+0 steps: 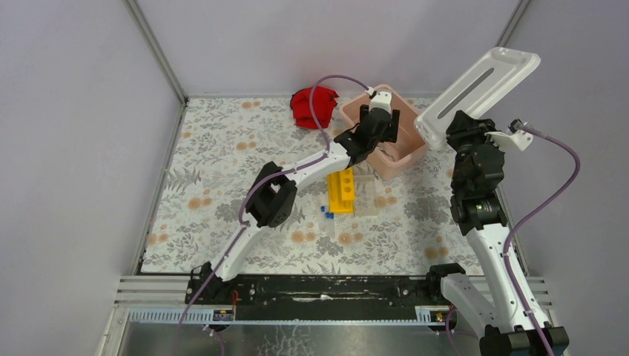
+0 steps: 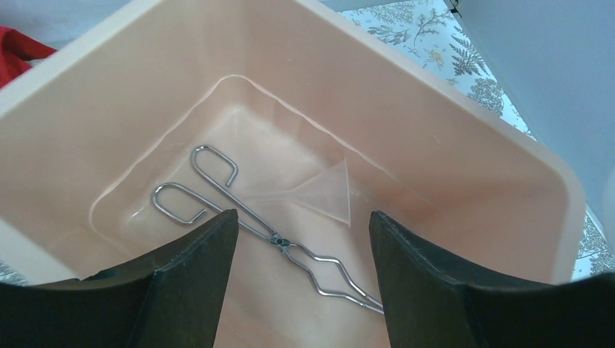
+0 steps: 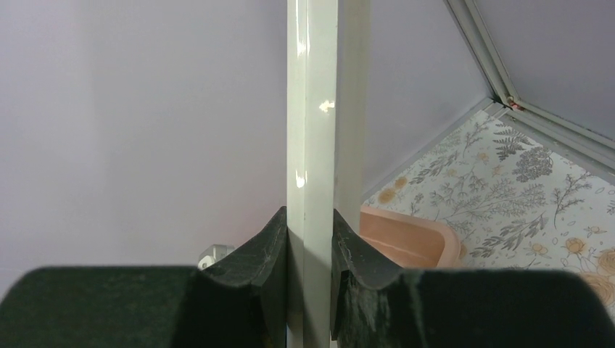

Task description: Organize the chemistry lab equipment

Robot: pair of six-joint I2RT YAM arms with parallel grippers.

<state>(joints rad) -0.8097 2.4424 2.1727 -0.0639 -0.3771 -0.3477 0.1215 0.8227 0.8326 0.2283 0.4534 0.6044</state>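
Observation:
The pinkish bin (image 1: pixel 404 158) stands at the back of the table. My left gripper (image 1: pixel 386 127) hangs open over it. In the left wrist view the metal tongs (image 2: pixel 279 237) lie on the bin (image 2: pixel 450 130) floor beside a clear funnel (image 2: pixel 330 192), below and between my open fingers (image 2: pixel 196 275). My right gripper (image 1: pixel 461 126) is shut on the edge of the white lid (image 1: pixel 481 85) and holds it tilted up in the air right of the bin; the lid (image 3: pixel 313 130) is clamped edge-on in the right wrist view. The yellow rack (image 1: pixel 342 189) lies mid-table with blue-capped tubes (image 1: pixel 326 213) beside it.
A red cloth (image 1: pixel 312 106) lies at the back, left of the bin. A clear flat piece (image 1: pixel 366 197) lies right of the rack. The enclosure walls stand close on the left, back and right. The bin (image 3: pixel 406 235) rim shows low in the right wrist view.

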